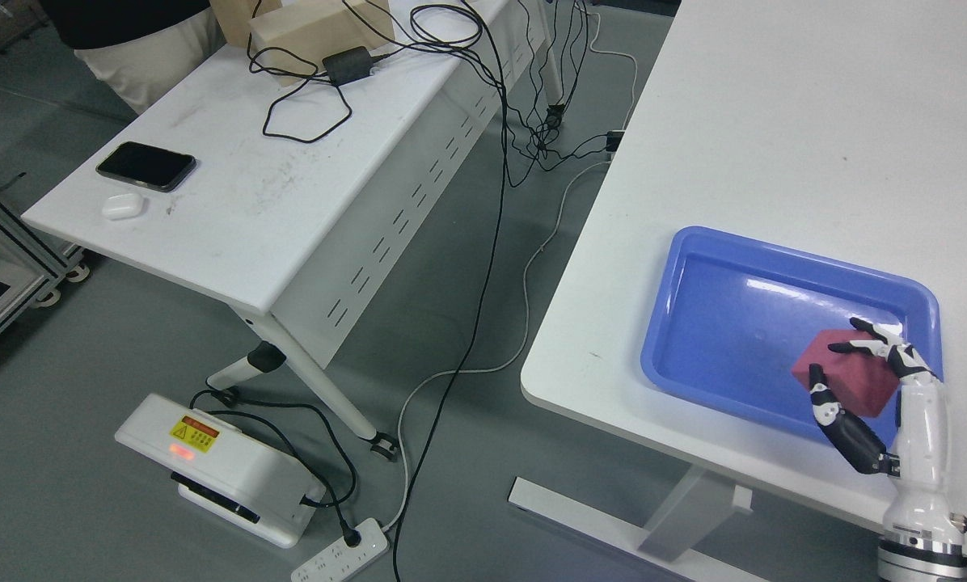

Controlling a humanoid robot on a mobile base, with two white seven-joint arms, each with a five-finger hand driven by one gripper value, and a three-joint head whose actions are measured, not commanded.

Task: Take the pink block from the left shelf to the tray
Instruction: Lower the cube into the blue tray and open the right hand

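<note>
Large white surface [791, 145] spreading up and to the left of the right hand [863, 388], carrying the blue tray [694, 323] near its front edge. Second white surface [273, 194] far off to the hand's left, across a strip of grey floor [63, 453] strewn with black and white cables [491, 242]. Part of a person [140, 48] at the far corner of that left surface, well away from the hand. Tray directly under and just left of the hand, its glossy bottom bare on the left side. White box [225, 465] with a yellow warning label on the floor, far left and a little below hand level, beside a white power strip [342, 554]. Beige blocks [314, 32] and a black power adapter [350, 65] at the far end of the left surface. Right hand grasping the pink block [843, 372]: thumb on its near-left face, fingers [876, 335] curled over its top-right edge. Block tilted, over the tray's right-front corner; contact with the tray bottom not clear. Dark phone [145, 166] and a small white case [124, 206] on the left surface, well apart from the hand.
</note>
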